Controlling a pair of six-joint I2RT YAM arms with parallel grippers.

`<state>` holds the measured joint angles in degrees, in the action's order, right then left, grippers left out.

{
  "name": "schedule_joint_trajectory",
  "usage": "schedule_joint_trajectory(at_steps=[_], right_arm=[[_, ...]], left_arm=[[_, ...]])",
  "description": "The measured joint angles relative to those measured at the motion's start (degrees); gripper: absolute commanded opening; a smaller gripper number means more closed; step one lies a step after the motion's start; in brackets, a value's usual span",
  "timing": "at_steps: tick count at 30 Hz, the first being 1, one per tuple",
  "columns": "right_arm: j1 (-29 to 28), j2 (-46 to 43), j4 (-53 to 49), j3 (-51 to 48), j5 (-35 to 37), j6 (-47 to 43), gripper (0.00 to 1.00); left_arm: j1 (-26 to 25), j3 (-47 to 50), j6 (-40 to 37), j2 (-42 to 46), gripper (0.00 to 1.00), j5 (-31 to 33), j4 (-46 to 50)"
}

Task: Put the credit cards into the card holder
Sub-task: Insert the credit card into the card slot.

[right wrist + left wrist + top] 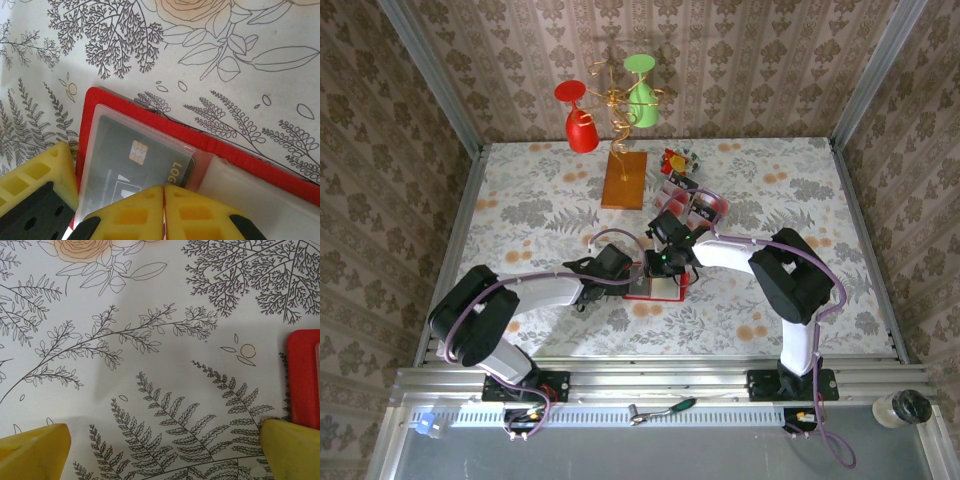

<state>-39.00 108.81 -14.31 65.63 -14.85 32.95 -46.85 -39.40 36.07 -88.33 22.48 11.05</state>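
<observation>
Right fingers (135, 215) clenched, tips meeting at the near edge of one dark grey card (125, 165). Can't tell whether they pinch it. The card lies under the clear pocket of the red card holder (225, 150). It has a gold chip, and the letters "LOG" are readable with the rest cut off.

One holder, flat on the floral tabletop (520, 200) between the two arms. Left fingers (32, 452) released and wide apart just beside the holder's edge, touching nothing.

Dark cards (688, 205) sit farther back in a clear tray with red spots; count unclear. One red-and-yellow wrapper (675, 160) lies behind them. One wooden slab (623, 180) carries a gold wire stand holding two goblets, one red (580, 125) and one green (640, 100).
</observation>
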Motion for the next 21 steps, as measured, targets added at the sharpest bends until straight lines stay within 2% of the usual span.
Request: schedule_joint_trajectory(at_steps=[5,10,15,21], right_arm=[[0.96,-4.94,-0.94,-1.05,-0.2,-0.09,0.16],[3.39,-11.89,-1.33,-3.56,0.48,-1.27,0.17],[4.31,-13.42,-2.62,-6.51,2.56,-2.08,0.17],[4.31,-13.05,-3.26,-8.31,3.45,-2.62,0.17]], left_arm=[[1.97,1.05,-0.04,1.44,0.99,-0.83,0.04],[4.94,2.58,-0.5,8.2,0.99,-1.03,3.52],[4.33,1.92,-0.72,15.13,0.99,-1.33,5.05],[0.17,-2.56,-0.7,14.99,0.99,-1.81,6.51]])
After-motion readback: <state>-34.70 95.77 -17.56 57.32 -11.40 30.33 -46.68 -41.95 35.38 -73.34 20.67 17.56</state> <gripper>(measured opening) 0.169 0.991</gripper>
